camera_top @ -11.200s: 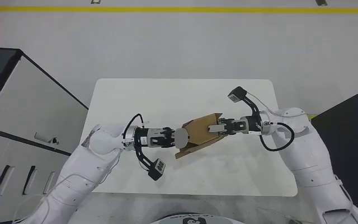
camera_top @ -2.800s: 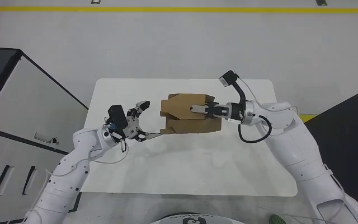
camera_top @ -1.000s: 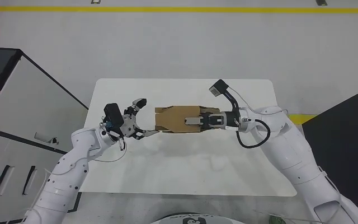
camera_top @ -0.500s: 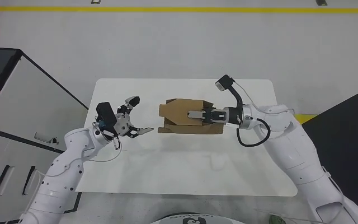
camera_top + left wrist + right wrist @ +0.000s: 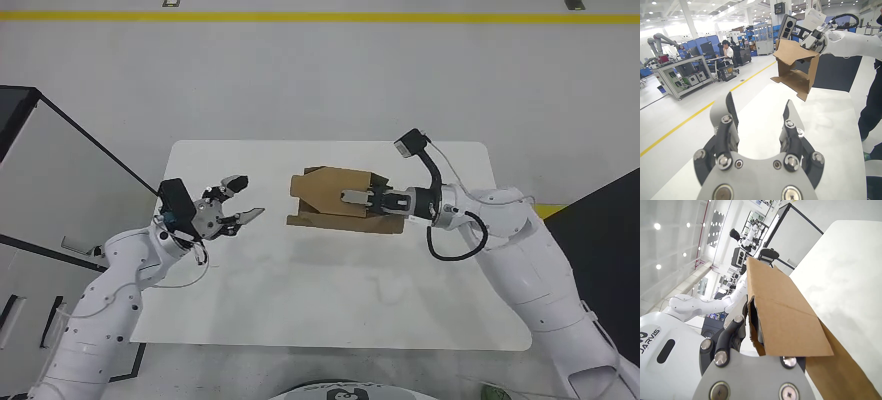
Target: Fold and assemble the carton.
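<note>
Pale factory floor [image 5: 300,90] crossed by a yellow line [image 5: 300,16] surrounds the white, round-cornered surface [image 5: 330,310]. Above that surface, and clear of it as far as the left wrist view tells, hangs the brown corrugated cardboard carton [image 5: 330,195], standing open as a squarish tube. Its open mouth faces the left fingers, well apart from them and up and to the right of their tips. The end flaps are splayed outward and not yet folded in. The far end of the tube sits in the right fingers [image 5: 352,196], which are clamped on the upper wall. One lies along the outside of the panel and the other reaches inside, with the board pinched between them. The left fingers [image 5: 723,111] are spread wide with nothing between them, poised over the surface and pointing to the left of the mouth.

The carton should handle as a light thing, stiff across each panel but ready to hinge at every scored crease. Held by one wall, it will likely collapse toward flat if pushed sideways. The board looks dry and unlikely to slip against ribbed pads, yet a hard pinch would dent the fluting. The best places to take hold look to be a wall edge close to a corner, where two panels brace each other, or a flap just beside its crease. A flap's free tip would only bend away. With the end flaps unfolded, assembly seems at an early stage.
</note>
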You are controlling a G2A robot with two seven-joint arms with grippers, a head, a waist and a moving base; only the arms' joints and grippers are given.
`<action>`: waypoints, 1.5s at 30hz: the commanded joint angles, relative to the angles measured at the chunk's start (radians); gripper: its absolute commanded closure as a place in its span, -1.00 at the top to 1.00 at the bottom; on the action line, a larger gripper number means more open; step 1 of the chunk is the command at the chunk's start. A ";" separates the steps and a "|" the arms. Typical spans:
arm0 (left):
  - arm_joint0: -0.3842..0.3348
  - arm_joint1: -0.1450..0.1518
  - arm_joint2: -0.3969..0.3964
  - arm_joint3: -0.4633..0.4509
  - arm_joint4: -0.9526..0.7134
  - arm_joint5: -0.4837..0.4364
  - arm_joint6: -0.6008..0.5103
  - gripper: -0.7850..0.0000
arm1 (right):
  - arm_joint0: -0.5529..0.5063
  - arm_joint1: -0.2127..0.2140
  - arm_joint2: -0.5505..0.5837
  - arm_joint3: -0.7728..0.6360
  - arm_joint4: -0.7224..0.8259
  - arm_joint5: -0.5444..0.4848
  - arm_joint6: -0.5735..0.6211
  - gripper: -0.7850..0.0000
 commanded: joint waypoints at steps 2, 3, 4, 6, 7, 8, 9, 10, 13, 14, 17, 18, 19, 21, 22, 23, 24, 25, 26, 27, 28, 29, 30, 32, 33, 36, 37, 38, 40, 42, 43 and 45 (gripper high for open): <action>0.002 0.000 -0.001 -0.040 -0.011 0.003 -0.063 -1.00 | -0.010 0.000 -0.001 -0.015 -0.035 0.004 -0.031 -1.00; 0.004 0.001 -0.003 -0.054 -0.023 0.000 -0.081 -1.00 | -0.012 0.001 0.000 -0.017 -0.046 0.006 -0.038 -1.00; 0.007 0.001 -0.005 -0.069 -0.036 -0.004 -0.101 -1.00 | -0.013 0.001 0.001 -0.019 -0.053 0.007 -0.044 -1.00; 0.009 0.002 -0.019 -0.104 -0.047 0.012 -0.137 -1.00 | -0.017 0.001 0.002 -0.020 -0.056 0.011 -0.052 -1.00; 0.008 0.002 -0.023 -0.111 -0.039 0.021 -0.140 -1.00 | -0.017 0.001 0.004 -0.020 -0.054 0.010 -0.058 -1.00; 0.008 0.002 -0.023 -0.111 -0.039 0.021 -0.140 -1.00 | -0.017 0.001 0.004 -0.020 -0.054 0.010 -0.058 -1.00; 0.008 0.002 -0.023 -0.111 -0.039 0.021 -0.140 -1.00 | -0.017 0.001 0.004 -0.020 -0.054 0.010 -0.058 -1.00; 0.008 0.002 -0.023 -0.111 -0.039 0.021 -0.140 -1.00 | -0.017 0.001 0.004 -0.020 -0.054 0.010 -0.058 -1.00; 0.008 0.001 -0.014 -0.133 -0.026 0.032 -0.167 -1.00 | -0.022 0.000 0.003 -0.025 -0.061 0.013 -0.072 -1.00; 0.008 0.001 -0.007 -0.148 -0.018 0.036 -0.179 -1.00 | -0.027 0.000 0.000 -0.030 -0.069 0.015 -0.081 -1.00; 0.006 -0.001 0.011 -0.176 -0.004 0.043 -0.210 -1.00 | -0.028 -0.001 -0.004 -0.032 -0.082 0.017 -0.093 -1.00; 0.005 -0.001 0.018 -0.184 0.001 0.045 -0.216 -1.00 | -0.027 -0.002 -0.006 -0.031 -0.084 0.017 -0.096 -1.00; 0.003 -0.002 0.024 -0.188 0.005 0.046 -0.221 -1.00 | -0.025 -0.002 -0.008 -0.030 -0.085 0.016 -0.097 -1.00; 0.001 -0.003 0.035 -0.193 0.012 0.051 -0.232 -1.00 | -0.022 -0.004 -0.012 -0.026 -0.087 0.014 -0.099 -1.00; -0.001 -0.004 0.040 -0.195 0.014 0.053 -0.236 -1.00 | -0.019 -0.004 -0.014 -0.023 -0.087 0.013 -0.099 -1.00; -0.002 -0.004 0.044 -0.196 0.016 0.056 -0.238 -1.00 | -0.017 -0.005 -0.017 -0.021 -0.086 0.012 -0.098 -1.00; -0.003 -0.005 0.047 -0.197 0.017 0.058 -0.239 -1.00 | -0.014 -0.006 -0.019 -0.019 -0.084 0.010 -0.097 -1.00; -0.004 -0.005 0.049 -0.196 0.018 0.061 -0.239 -1.00 | -0.012 -0.006 -0.022 -0.016 -0.080 0.008 -0.095 -1.00; -0.004 -0.006 0.051 -0.195 0.019 0.062 -0.242 -1.00 | -0.009 -0.007 -0.025 -0.013 -0.077 0.006 -0.093 -1.00; -0.005 -0.006 0.051 -0.194 0.019 0.064 -0.242 -1.00 | -0.006 -0.008 -0.028 -0.010 -0.075 0.004 -0.090 -1.00; -0.004 -0.006 0.052 -0.192 0.016 0.065 -0.242 -1.00 | -0.002 -0.009 -0.031 -0.007 -0.074 0.003 -0.087 -1.00; -0.004 -0.006 0.052 -0.191 0.013 0.065 -0.242 -1.00 | 0.001 -0.010 -0.033 -0.005 -0.073 0.002 -0.086 -1.00; -0.004 -0.006 0.052 -0.191 0.012 0.064 -0.241 -1.00 | 0.004 -0.010 -0.036 -0.002 -0.072 0.001 -0.086 -1.00; -0.003 -0.006 0.050 -0.192 0.009 0.053 -0.238 -1.00 | 0.009 -0.012 -0.041 0.002 -0.071 0.002 -0.086 -1.00; -0.002 -0.005 0.049 -0.194 0.011 0.047 -0.236 -1.00 | 0.012 -0.013 -0.043 0.004 -0.070 0.002 -0.086 -1.00; 0.000 -0.004 0.049 -0.199 0.016 0.026 -0.229 -1.00 | 0.019 -0.015 -0.048 0.010 -0.070 0.003 -0.088 -1.00; 0.000 -0.004 0.049 -0.200 0.018 0.021 -0.227 -1.00 | 0.021 -0.016 -0.050 0.012 -0.070 0.003 -0.089 -1.00; 0.000 -0.003 0.050 -0.203 0.022 0.015 -0.225 -1.00 | 0.023 -0.016 -0.051 0.014 -0.070 0.003 -0.089 -1.00; 0.001 -0.003 0.051 -0.207 0.027 0.006 -0.218 -1.00 | 0.027 -0.017 -0.054 0.018 -0.068 0.003 -0.090 -1.00; 0.001 -0.002 0.054 -0.209 0.033 -0.001 -0.216 -1.00 | 0.031 -0.018 -0.056 0.023 -0.069 0.004 -0.089 -1.00; 0.001 -0.002 0.056 -0.209 0.035 -0.005 -0.214 -1.00 | 0.033 -0.019 -0.056 0.025 -0.070 0.005 -0.090 -1.00; 0.000 -0.002 0.059 -0.209 0.038 -0.015 -0.212 -1.00 | 0.036 -0.019 -0.055 0.030 -0.071 0.006 -0.094 -1.00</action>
